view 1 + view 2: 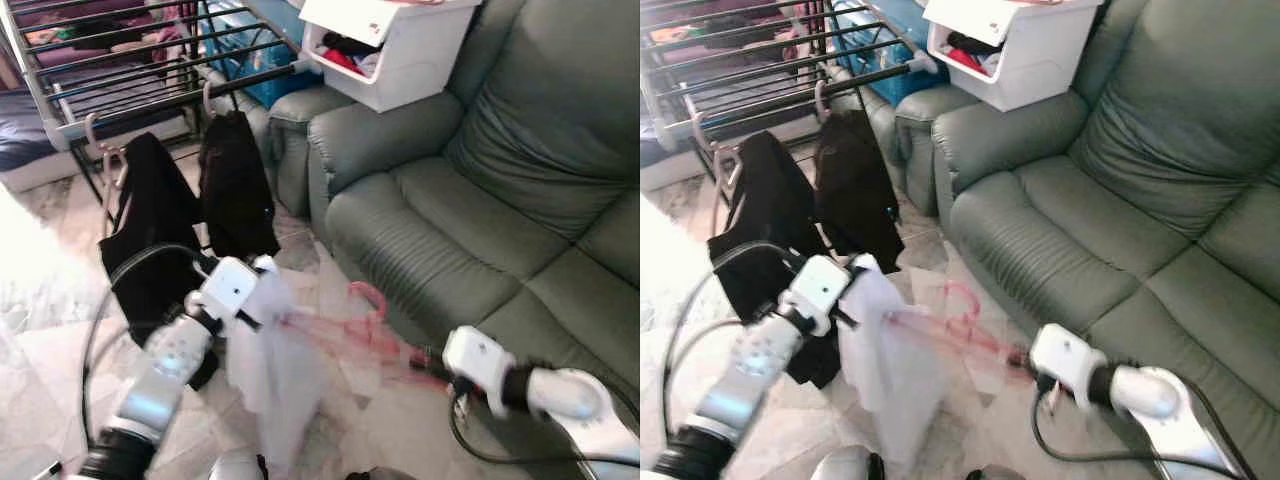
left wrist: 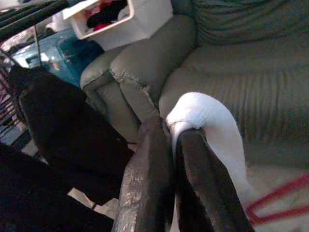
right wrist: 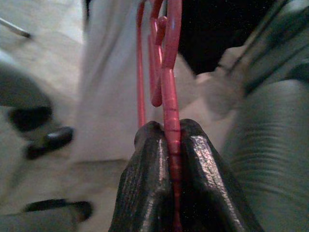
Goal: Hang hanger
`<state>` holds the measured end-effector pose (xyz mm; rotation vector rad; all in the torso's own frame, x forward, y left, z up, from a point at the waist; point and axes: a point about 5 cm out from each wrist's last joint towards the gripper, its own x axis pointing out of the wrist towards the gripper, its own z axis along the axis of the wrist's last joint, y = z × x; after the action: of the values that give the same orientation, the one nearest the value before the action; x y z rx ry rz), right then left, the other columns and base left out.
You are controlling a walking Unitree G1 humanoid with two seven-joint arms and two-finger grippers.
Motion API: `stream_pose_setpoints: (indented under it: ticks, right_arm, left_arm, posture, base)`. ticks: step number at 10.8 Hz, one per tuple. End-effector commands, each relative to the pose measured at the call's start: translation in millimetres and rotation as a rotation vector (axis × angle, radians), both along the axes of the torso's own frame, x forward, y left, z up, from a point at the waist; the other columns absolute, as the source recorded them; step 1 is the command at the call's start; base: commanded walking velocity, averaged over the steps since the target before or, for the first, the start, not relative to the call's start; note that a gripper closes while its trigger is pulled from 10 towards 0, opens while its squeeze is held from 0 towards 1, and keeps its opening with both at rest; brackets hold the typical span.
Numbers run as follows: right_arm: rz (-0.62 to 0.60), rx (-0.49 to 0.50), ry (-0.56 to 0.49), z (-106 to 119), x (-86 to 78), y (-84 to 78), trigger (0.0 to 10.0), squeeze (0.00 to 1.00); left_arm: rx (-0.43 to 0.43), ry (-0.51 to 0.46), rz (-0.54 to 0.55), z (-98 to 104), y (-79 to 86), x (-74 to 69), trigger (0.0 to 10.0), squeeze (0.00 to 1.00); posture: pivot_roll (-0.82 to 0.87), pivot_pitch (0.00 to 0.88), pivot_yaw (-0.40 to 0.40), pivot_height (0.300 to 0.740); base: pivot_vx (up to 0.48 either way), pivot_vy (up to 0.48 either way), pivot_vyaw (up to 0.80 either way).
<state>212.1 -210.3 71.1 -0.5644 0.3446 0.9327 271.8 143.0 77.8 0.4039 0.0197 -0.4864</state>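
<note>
The green leather sofa [image 1: 470,200] fills the right side, the drying rack [image 1: 120,70] stands at the far left with two black garments [image 1: 235,185] hanging from its front rail. Between them, low over the marble floor [image 1: 40,300], the pink hanger [image 1: 365,325] runs lengthwise from one arm to the other. The right gripper [image 3: 171,145] is clamped on its end, the left gripper [image 2: 169,140] pinched on the white garment [image 1: 270,370]. The rail lies up and left, nearer the left arm. The hook looks blurred, its facing probably unreadable.
</note>
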Motion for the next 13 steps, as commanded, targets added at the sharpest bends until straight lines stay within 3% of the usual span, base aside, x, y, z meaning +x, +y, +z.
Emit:
stream_pose_setpoints:
  ticks: [1,3,5,6,9,10,12,13]
  right_arm:
    - [-0.089,-0.014,-0.067,4,10.4,-5.8,10.0,0.00]
    - [-0.246,0.029,-0.135,4,17.2,-0.3,10.0,0.00]
    - [-0.384,0.160,-0.173,-3,14.5,10.0,10.0,0.00]
    - [-0.412,0.194,-0.167,-9,13.2,18.3,10.0,0.00]
    - [-0.407,0.220,-0.157,-14,15.3,34.1,10.0,0.00]
    - [-0.424,0.252,-0.168,-8,23.5,30.7,10.0,0.00]
    - [-0.507,0.299,-0.180,-2,37.1,25.1,10.0,0.00]
    - [-0.510,0.266,-0.188,-4,38.5,27.8,10.0,0.00]
  left_arm:
    - [-0.004,-0.032,0.012,3,0.7,2.5,10.0,0.00]
    - [-0.015,-0.011,0.069,-1,6.1,0.2,10.0,0.00]
    - [-0.171,0.147,0.312,-30,33.6,-6.0,10.0,0.00]
    - [-0.205,0.170,0.343,-38,36.8,-8.7,10.0,0.00]
    - [-0.146,0.096,0.255,-20,23.5,7.8,10.0,0.00]
    - [-0.087,0.076,0.107,-13,6.0,7.7,10.0,0.00]
    - [-0.084,0.051,0.024,-2,-11.6,7.8,10.0,0.00]
    - [-0.100,0.043,-0.004,4,-18.5,9.9,10.0,0.00]
  posture:
    - [-0.05,0.000,0.004,0.740]
    - [-0.05,0.000,0.015,0.740]
    - [-0.04,0.000,-0.016,0.740]
    - [-0.04,0.000,-0.035,0.740]
    - [-0.03,0.000,-0.049,0.740]
    - [-0.04,0.000,-0.028,0.740]
    - [-0.04,0.000,-0.007,0.740]
    - [-0.04,0.000,0.001,0.740]
  base:
    - [0.000,0.000,0.00]
    - [0.000,0.000,0.00]
    - [0.000,0.000,0.00]
    - [0.000,0.000,0.00]
    - [0.000,0.000,0.00]
    - [0.000,0.000,0.00]
    - [0.000,0.000,-0.23]
    - [0.000,0.000,-0.80]
